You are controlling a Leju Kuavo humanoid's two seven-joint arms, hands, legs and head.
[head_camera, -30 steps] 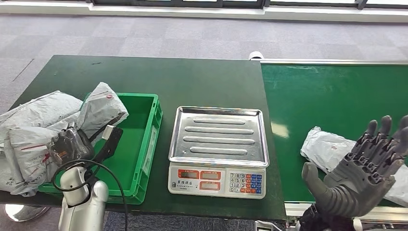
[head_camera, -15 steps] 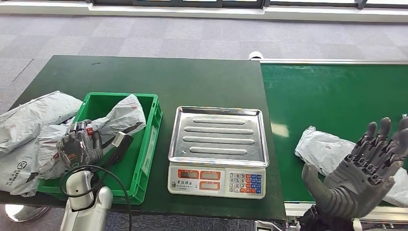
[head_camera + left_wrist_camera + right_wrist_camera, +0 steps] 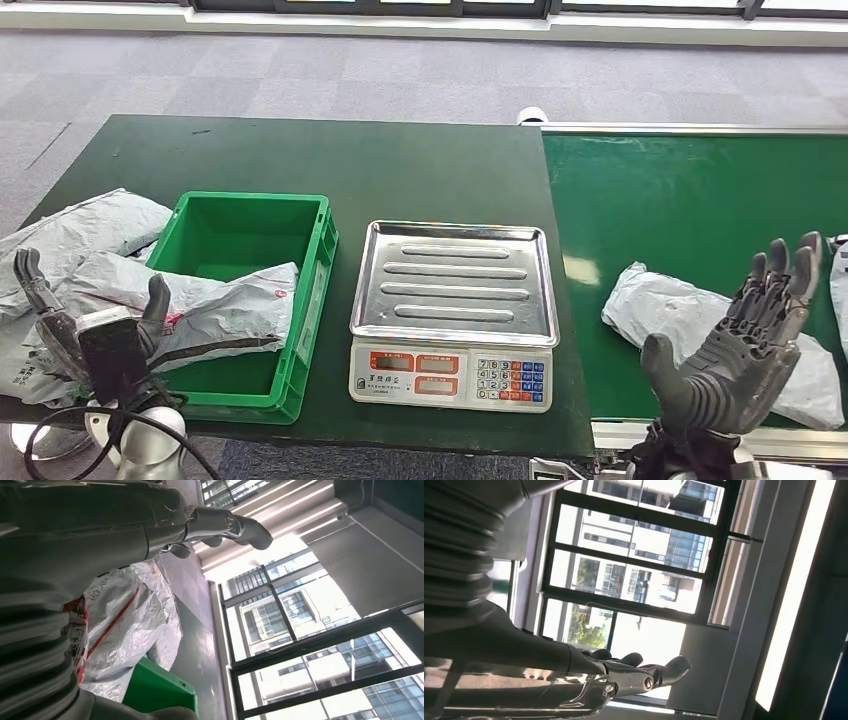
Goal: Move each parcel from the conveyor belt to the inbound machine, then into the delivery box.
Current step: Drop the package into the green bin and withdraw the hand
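My left hand (image 3: 95, 335) hovers spread and empty at the near-left table edge. A grey parcel (image 3: 215, 310) lies in the green delivery box (image 3: 310, 290). My right hand (image 3: 745, 345) is raised, fingers wide, over another parcel (image 3: 665, 305) on the conveyor belt (image 3: 690, 200), right of the scale (image 3: 452, 310).

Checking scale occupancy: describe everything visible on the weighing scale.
The weighing scale sits on the dark green table between the green crate and the conveyor belt. Its ribbed, shiny metal tray is bare and level. The white front panel has red display windows and a coloured keypad. Neither hand touches it.
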